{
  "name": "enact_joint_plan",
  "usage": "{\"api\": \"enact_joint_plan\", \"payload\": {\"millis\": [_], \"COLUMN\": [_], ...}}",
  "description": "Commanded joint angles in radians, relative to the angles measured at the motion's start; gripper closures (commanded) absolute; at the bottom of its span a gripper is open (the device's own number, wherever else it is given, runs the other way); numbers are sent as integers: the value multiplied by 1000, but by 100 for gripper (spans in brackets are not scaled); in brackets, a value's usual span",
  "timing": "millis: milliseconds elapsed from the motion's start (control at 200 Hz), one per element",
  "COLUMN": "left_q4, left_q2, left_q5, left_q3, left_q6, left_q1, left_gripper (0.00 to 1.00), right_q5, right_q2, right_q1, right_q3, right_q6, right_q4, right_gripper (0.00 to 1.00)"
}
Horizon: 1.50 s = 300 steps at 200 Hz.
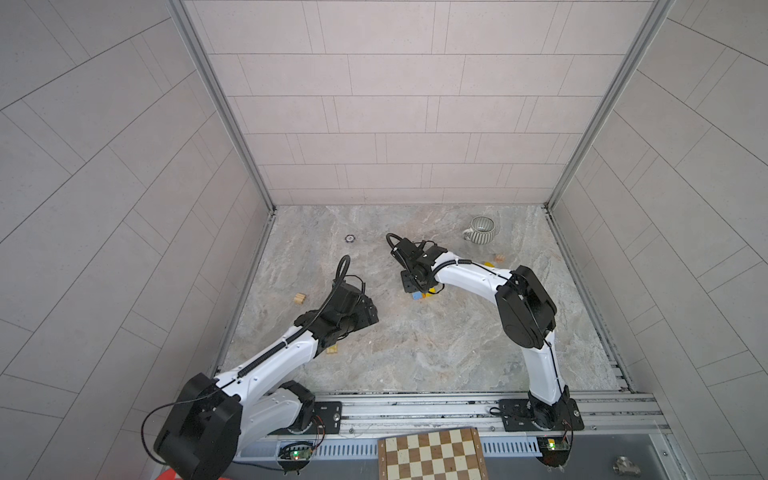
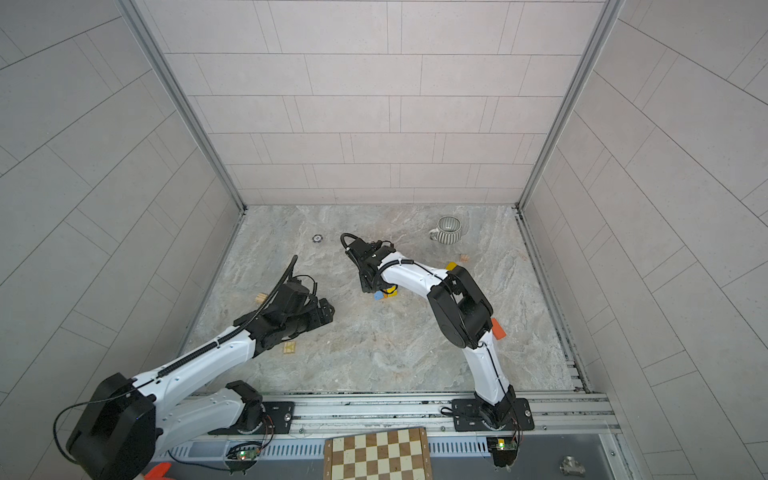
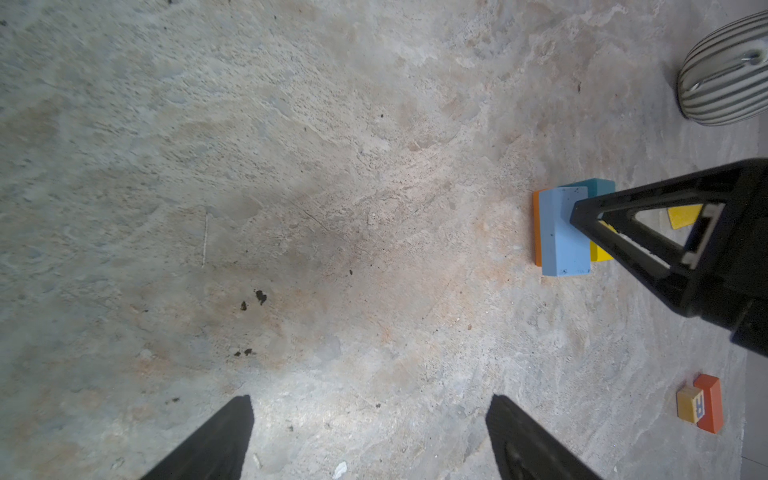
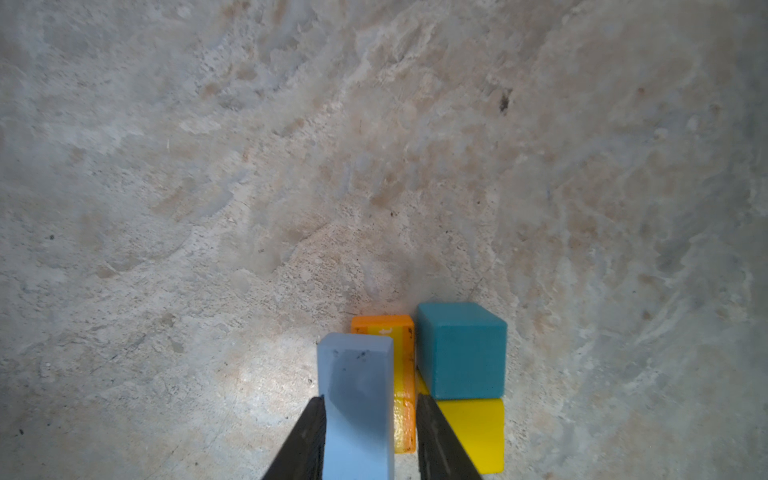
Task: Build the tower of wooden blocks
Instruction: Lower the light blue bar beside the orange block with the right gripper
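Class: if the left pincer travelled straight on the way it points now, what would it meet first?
Probably the bare tabletop: in the left wrist view nothing lies ahead of the open left pincer. The light blue block stands off to one side. Depth is unclear.

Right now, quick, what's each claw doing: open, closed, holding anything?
Left claw: open, empty.
Right claw: partly open astride the light blue rectangular wood block, with a gap beside one finger, so not clamped.
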Motion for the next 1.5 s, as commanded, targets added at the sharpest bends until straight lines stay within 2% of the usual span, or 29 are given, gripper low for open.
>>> {"api": "enact_joint_plan", "payload": {"millis": [0, 205, 285, 345, 465, 565, 620, 695, 886, 986, 1166, 1316, 1496], "left_q4": [11, 6, 13, 23, 50, 6, -20, -23, -57, -54, -36, -31, -21], "left_q2": [9, 12, 27, 56, 129, 190, 213, 221, 160, 116, 65, 54, 54], "left_q5": [-1, -11, -9, 1, 20, 24, 19, 10, -45, -68, -81, -72, -61], "left_q3": [7, 19, 31, 42, 74, 125, 147, 149, 117, 87, 44, 30, 21], "left_q6": [5, 5, 9, 7, 2, 15, 25, 25, 23, 15, 10, 9, 10], "left_q1": [7, 9, 12, 16, 20, 23, 24, 24, 32, 35, 37, 40, 41], "left_gripper": [5, 5, 9, 18, 42, 48, 47, 42, 22, 15, 12, 12, 12], "right_q5": [24, 24, 28, 30, -20, -61, -77, -92, -96, -90, -82, -79, -81], "right_q2": [12, -10, -42, -72, -137, -161, -160, -152, -83, -39, 8, 25, 44], "right_q1": [-4, -4, -7, -11, -34, -39, -36, -26, 0, 18, 32, 36, 43], "right_q3": [21, 25, 17, 10, -23, -19, -12, -10, -4, 10, 26, 26, 26], "right_q6": [1, -7, -11, -18, -38, -61, -62, -56, -40, -35, -25, -19, -12], "right_q4": [-25, -36, -37, -40, -22, -34, -38, -35, -19, -20, -20, -18, -14], "right_gripper": [60, 58, 57, 58, 58, 58, 57, 57, 57, 55, 53, 60, 60]}}
